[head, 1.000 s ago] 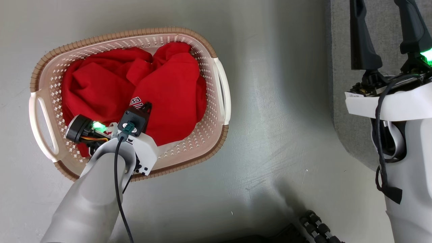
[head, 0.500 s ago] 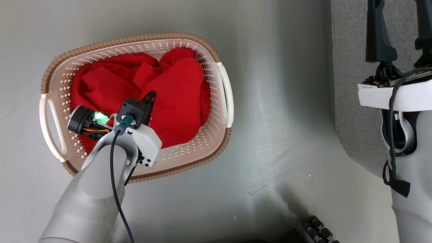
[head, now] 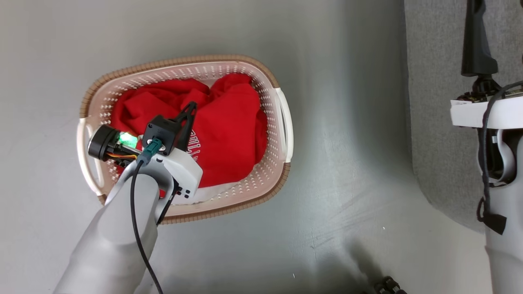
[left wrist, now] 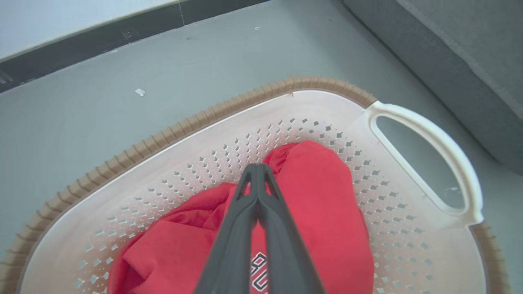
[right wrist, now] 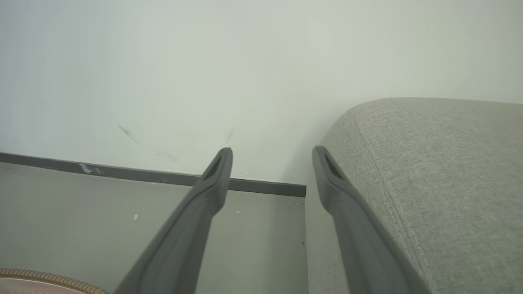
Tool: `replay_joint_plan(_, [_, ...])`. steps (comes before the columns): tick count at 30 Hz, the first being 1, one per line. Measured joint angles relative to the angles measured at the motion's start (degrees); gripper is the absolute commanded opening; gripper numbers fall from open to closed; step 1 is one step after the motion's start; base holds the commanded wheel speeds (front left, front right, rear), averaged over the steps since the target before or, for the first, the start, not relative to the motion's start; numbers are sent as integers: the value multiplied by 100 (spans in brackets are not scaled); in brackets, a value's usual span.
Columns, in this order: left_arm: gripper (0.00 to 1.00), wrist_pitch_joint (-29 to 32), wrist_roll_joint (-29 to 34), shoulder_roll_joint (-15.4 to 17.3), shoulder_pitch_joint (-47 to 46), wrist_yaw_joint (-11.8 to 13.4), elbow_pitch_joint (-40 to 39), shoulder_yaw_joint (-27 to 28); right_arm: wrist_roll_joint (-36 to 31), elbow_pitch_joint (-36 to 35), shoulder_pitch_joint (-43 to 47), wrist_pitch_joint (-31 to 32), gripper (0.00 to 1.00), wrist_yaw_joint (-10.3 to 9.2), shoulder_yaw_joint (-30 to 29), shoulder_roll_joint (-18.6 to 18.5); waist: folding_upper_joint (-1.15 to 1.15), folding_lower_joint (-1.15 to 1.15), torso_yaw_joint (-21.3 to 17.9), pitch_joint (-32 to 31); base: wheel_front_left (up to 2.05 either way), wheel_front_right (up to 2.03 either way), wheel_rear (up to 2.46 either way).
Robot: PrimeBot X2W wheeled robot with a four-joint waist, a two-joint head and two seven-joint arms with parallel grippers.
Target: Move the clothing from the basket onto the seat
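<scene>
The basket [head: 171, 63], cream with a brown rim, stands on the floor at the left of the head view. Crumpled red clothing [head: 233, 134] with white lettering lies in it. My left gripper [head: 190, 108] hangs over the middle of the clothing, shut, and I see no fabric between its fingers. In the left wrist view the closed fingertips [left wrist: 256, 169] point over the clothing [left wrist: 327, 204] toward the far wall of the basket [left wrist: 184, 122]. My right gripper [right wrist: 271, 153] stands open and empty beside the grey seat [right wrist: 441, 183], which also runs down the right edge of the head view [head: 437, 102].
Bare grey floor [head: 347, 163] separates the basket from the seat. A pale wall with a dark baseboard [right wrist: 122, 173] stands behind both. My right arm's pale body [head: 502, 245] covers the lower right, and a dark ribbed part [head: 388, 288] sits at the bottom edge.
The head camera has moved, shifting the whole picture down and right. Relative to the basket, my shut left gripper has moved off the lettering toward the far side, uncovering it. The right gripper stays open.
</scene>
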Motion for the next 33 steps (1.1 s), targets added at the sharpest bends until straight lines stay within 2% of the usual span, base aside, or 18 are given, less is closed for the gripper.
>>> replay_joint_plan(12, [0,-2,-259,-2,475,19,-1114,145,-100,170,314,0,100,0,-354,-154,0,0,268,-525,0,0,0])
replay_joint_plan(21, [0,-18,-446,-11,770,234,-1933,605,-146,222,545,0,100,0,-347,-145,0,0,449,-1013,0,0,0])
replay_joint_plan(22, [15,-18,-464,-12,803,260,-2005,657,-146,227,591,0,100,0,-343,-144,0,0,465,-1069,0,0,0])
replay_joint_plan(23, [35,-18,-485,-10,842,267,-2072,719,-147,237,630,0,100,0,-335,-142,0,-1,479,-1126,0,0,0])
replay_joint_plan(24, [75,-18,-492,-11,896,304,-2149,781,-148,238,682,0,100,0,-322,-141,0,0,494,-1185,0,0,0])
replay_joint_plan(26, [100,-18,-526,-11,1001,358,-2275,895,-148,254,774,0,100,0,-307,-130,0,0,517,-1302,0,0,0])
replay_joint_plan(33, [100,-18,-614,-5,1427,468,-2663,1287,-148,301,1106,0,100,0,-245,-111,0,0,574,-1715,0,0,0])
